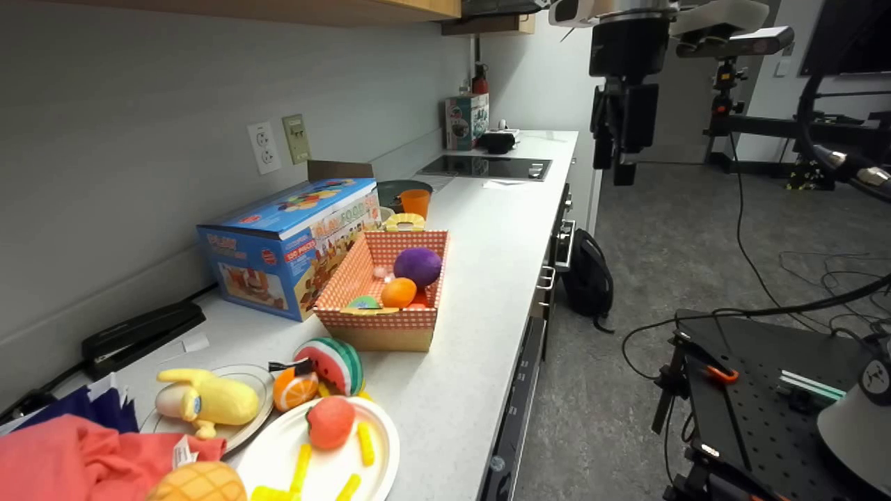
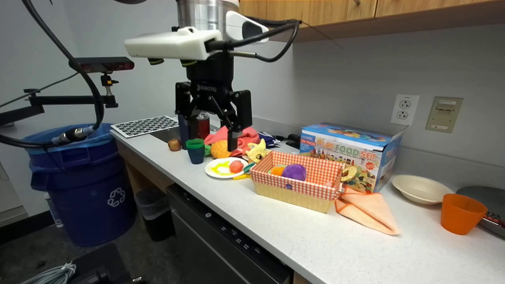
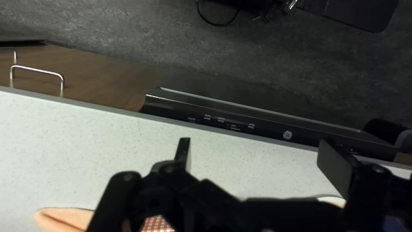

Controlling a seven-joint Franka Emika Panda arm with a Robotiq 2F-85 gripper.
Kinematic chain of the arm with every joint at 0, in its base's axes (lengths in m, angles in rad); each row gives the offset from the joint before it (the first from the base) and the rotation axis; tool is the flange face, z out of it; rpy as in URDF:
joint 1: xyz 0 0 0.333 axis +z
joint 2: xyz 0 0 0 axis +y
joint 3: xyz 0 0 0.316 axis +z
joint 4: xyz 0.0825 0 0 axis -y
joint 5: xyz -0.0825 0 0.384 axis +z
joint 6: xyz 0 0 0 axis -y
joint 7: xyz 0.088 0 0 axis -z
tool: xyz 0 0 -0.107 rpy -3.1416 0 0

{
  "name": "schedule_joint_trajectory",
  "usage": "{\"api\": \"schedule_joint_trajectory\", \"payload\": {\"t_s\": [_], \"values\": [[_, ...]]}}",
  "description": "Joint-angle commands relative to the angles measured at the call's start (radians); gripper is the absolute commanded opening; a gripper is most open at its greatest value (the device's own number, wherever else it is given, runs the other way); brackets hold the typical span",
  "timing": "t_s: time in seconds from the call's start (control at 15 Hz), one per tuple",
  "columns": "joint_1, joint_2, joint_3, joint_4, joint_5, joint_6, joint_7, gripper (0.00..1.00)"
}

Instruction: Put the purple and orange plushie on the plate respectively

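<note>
In an exterior view, one purple plushie [image 1: 418,267] and one orange plushie [image 1: 399,293] lie close together inside one basket [image 1: 376,339], near the centre of the frame. Lower left, one white plate [image 1: 327,467] bears one red toy [image 1: 330,422] and at least three yellow strips [image 1: 365,444]. Just beside it, a second plate [image 1: 254,374] bears one yellow toy [image 1: 223,401]. One blue box [image 1: 299,243] stands beside the basket.

In an exterior view, one gripper [image 2: 213,138] hangs left of centre, its two fingers spread well apart. One napkin [image 2: 367,211], one bowl [image 2: 422,189] and one orange cup [image 2: 462,215] occupy the right side.
</note>
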Motion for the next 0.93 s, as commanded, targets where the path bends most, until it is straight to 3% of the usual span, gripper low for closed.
{"api": "schedule_joint_trajectory", "payload": {"t_s": [0.0,0.67,0.87], "values": [[0.006,0.005,-0.007,0.010,0.010,-0.030,-0.048,1.00],[-0.004,0.008,0.003,0.002,0.002,-0.021,-0.040,1.00],[-0.020,0.006,0.021,-0.005,-0.064,0.012,-0.024,1.00]]}}
